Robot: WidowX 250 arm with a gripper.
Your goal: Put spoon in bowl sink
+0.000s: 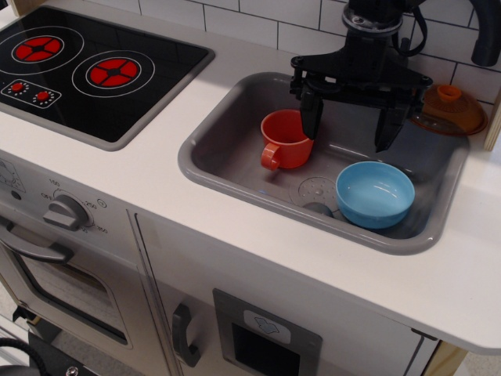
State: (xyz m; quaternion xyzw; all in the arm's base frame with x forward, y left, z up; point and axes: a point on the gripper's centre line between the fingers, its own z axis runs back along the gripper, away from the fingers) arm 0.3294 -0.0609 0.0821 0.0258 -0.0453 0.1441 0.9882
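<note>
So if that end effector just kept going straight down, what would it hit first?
Probably the blue bowl, under the right-hand finger. The end effector hangs open; depth is hard to judge.

Spoon not visible anywhere. Arm cut off at 12 o'clock edge. Gripper finger hides part of cup rim. Bowl covers drain's 3 o'clock side.
</note>
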